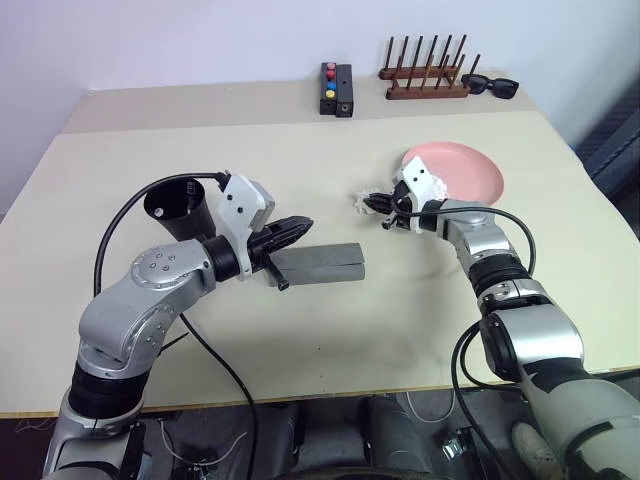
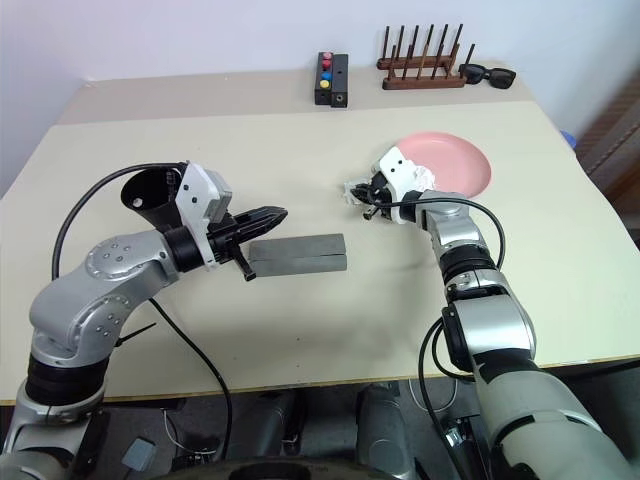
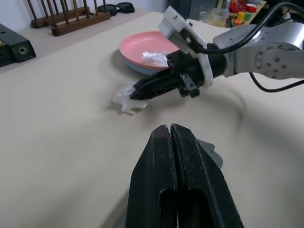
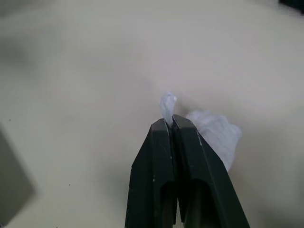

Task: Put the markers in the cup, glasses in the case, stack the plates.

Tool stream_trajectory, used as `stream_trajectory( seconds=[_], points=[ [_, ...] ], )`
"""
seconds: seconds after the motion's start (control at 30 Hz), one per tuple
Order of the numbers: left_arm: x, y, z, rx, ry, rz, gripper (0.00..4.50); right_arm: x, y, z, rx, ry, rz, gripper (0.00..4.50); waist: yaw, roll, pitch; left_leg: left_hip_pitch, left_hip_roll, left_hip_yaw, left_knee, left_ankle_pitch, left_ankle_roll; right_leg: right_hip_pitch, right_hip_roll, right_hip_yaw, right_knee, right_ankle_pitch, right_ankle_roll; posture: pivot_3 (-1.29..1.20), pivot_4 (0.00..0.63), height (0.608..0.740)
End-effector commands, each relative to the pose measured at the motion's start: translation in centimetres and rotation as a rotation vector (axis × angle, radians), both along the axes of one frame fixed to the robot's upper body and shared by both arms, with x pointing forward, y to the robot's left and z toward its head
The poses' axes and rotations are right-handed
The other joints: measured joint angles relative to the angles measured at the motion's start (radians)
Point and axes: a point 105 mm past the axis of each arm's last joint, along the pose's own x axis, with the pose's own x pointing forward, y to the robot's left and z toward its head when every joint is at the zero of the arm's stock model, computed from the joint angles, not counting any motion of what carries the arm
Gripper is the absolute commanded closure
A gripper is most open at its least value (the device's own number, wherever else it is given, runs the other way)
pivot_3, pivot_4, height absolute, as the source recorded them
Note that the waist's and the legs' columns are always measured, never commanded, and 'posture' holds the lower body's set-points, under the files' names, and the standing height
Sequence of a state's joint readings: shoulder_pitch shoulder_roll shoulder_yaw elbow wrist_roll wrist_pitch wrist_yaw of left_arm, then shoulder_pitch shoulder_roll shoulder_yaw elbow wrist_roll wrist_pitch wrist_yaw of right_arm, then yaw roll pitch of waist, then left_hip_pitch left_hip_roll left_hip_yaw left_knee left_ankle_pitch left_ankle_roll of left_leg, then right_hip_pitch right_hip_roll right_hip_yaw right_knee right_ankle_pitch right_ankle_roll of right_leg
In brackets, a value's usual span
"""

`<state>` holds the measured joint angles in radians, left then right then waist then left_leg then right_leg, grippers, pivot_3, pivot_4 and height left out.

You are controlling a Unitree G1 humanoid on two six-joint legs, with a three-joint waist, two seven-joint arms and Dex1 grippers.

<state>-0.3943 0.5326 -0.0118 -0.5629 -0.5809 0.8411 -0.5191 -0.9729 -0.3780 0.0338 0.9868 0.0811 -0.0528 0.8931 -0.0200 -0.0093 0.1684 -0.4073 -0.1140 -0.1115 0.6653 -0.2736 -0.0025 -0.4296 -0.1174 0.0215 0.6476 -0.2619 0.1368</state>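
Note:
The black cup (image 1: 180, 205) stands at the left, behind my left arm. My left gripper (image 1: 300, 226) is shut with nothing in it and hovers just above the closed grey case (image 1: 320, 262). My right gripper (image 1: 368, 203) is shut on a crumpled white wad (image 3: 127, 99) that rests on the table beside the plates. The salmon pink plate (image 1: 465, 170) lies on top of the light blue plate (image 3: 137, 68), and a second white wad (image 3: 154, 58) sits on the pink one. The markers and the glasses are hidden.
At the back of the table stand a black box with coloured buttons (image 1: 336, 88) and a wooden peg rack (image 1: 425, 75), with black sunglasses (image 1: 489, 86) beside the rack. Black cables hang from both wrists.

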Motion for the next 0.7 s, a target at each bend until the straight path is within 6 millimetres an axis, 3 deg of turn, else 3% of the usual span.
stream_trajectory(
  seconds=[0.03, 0.17, 0.23, 0.37, 0.5, 0.6, 0.7],
  points=[
    [-0.2, 0.1, 1.1, -0.016, -0.049, -0.004, 4.5, 0.1, -0.6, 6.3, 0.052, -0.181, 0.004, 4.45, 0.002, 0.0, 0.0, 0.0, 0.0, 0.0, 0.0, 0.0, 0.0, 0.0, 0.0, 0.0, 0.0, 0.0, 0.0, 0.0, 0.15, 0.74],
    [0.0, -0.2, 1.0, -0.022, -0.048, -0.016, 4.5, -0.3, -3.1, 10.1, 0.052, -0.27, -0.056, 4.45, 0.008, 0.0, 0.0, 0.0, 0.0, 0.0, 0.0, 0.0, 0.0, 0.0, 0.0, 0.0, 0.0, 0.0, 0.0, 0.0, 0.15, 0.74],
    [0.1, -0.4, 1.0, -0.025, -0.048, -0.021, 4.5, -0.3, -4.9, 11.0, 0.029, -0.284, -0.107, 4.45, 0.008, 0.0, 0.0, 0.0, 0.0, 0.0, 0.0, 0.0, 0.0, 0.0, 0.0, 0.0, 0.0, 0.0, 0.0, 0.0, 0.15, 0.74],
    [0.2, -0.7, 0.9, -0.031, -0.051, -0.034, 4.5, 0.2, -10.3, 10.1, -0.059, -0.25, -0.281, 4.45, 0.007, 0.0, 0.0, 0.0, 0.0, 0.0, 0.0, 0.0, 0.0, 0.0, 0.0, 0.0, 0.0, 0.0, 0.0, 0.0, 0.15, 0.74],
    [0.3, -0.7, 0.9, -0.036, -0.052, -0.036, 4.5, 0.3, -13.3, 8.2, -0.1, -0.186, -0.374, 4.45, 0.004, 0.0, 0.0, 0.0, 0.0, 0.001, -0.001, 0.0, 0.0, 0.0, 0.0, 0.0, -0.001, 0.0, 0.0, 0.0, 0.15, 0.74],
    [0.3, -0.7, 0.9, -0.036, -0.052, -0.036, 4.5, 0.2, -14.9, 6.3, -0.121, -0.124, -0.428, 3.6, 0.0, 0.0, 0.0, 0.0, 0.0, 0.001, -0.001, 0.0, 0.0, 0.0, 0.0, 0.001, -0.001, 0.0, 0.0, 0.0, 0.15, 0.74],
    [0.4, -0.5, 0.8, -0.034, -0.049, -0.031, 4.5, 0.1, -15.2, 5.5, -0.118, -0.093, -0.439, 2.06, 0.001, 0.0, 0.0, 0.0, 0.0, 0.001, -0.001, 0.0, 0.0, 0.0, 0.0, 0.001, -0.001, 0.0, 0.0, 0.0, 0.15, 0.74]
  ],
)
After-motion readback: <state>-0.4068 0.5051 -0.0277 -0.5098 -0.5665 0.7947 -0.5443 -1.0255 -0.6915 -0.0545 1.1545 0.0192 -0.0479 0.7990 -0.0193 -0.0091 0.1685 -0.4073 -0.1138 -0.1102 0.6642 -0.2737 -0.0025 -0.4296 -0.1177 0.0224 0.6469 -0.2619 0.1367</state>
